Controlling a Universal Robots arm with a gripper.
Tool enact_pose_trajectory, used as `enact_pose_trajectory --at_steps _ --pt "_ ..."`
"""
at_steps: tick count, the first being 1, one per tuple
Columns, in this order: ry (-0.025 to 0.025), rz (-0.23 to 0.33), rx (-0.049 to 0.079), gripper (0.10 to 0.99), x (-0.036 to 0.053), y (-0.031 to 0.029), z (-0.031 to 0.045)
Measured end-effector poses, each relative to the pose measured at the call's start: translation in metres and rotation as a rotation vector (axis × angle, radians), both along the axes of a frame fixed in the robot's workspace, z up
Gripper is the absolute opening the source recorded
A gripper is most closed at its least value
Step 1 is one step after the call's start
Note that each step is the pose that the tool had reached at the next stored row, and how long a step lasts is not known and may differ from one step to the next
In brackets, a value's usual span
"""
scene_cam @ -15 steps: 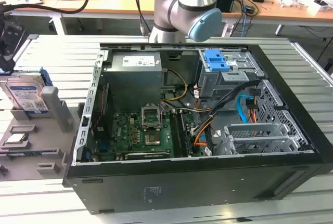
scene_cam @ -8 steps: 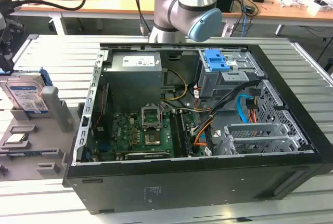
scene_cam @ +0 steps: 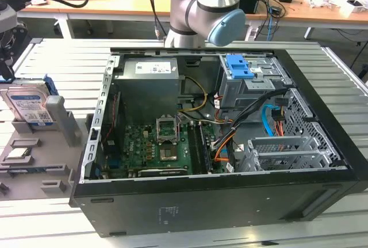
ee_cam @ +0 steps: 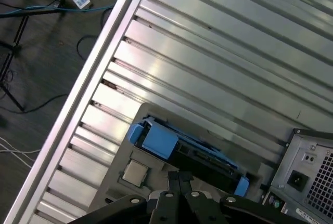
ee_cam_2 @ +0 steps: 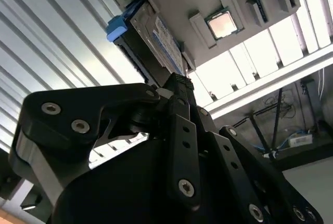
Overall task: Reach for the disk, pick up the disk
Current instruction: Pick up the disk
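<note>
The disk [ee_cam: 200,154] stands on edge just beyond the end effector [ee_cam: 179,177], its long axis crosswise to the approach. The end effector looks closed and empty.

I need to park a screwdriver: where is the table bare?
Bare slats lie behind the grey holder, toward the desks, and along the near wall of the computer case. Crowded: the holder itself, carrying the disk and a chip.

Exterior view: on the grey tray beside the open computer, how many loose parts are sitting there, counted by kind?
Disk: 1
Chip: 1
Total: 2
</note>
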State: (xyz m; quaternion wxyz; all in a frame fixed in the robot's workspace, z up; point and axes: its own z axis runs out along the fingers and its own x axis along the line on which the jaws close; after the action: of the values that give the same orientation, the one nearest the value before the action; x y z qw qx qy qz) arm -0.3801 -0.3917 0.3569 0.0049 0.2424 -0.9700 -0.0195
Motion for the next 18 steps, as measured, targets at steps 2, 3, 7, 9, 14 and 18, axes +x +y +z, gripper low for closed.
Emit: enact_pose_trajectory --at_steps 2,3,7,9,14,18 --pt "0.0 0.04 0.0 0.106 0.0 0.0 0.0" --pt "-0.0001 0.062 0.0 0.106 0.0 0.0 0.0" --pt "0.0 0.16 0.0 0.106 0.0 0.0 0.0" --pt "0.0 0.196 0.0 0.106 0.0 0.0 0.0" --pt "0.0 0.301 0.0 0.106 0.0 0.0 0.0" --pt "0.0 0.4 0.0 0.106 0.0 0.0 0.0"
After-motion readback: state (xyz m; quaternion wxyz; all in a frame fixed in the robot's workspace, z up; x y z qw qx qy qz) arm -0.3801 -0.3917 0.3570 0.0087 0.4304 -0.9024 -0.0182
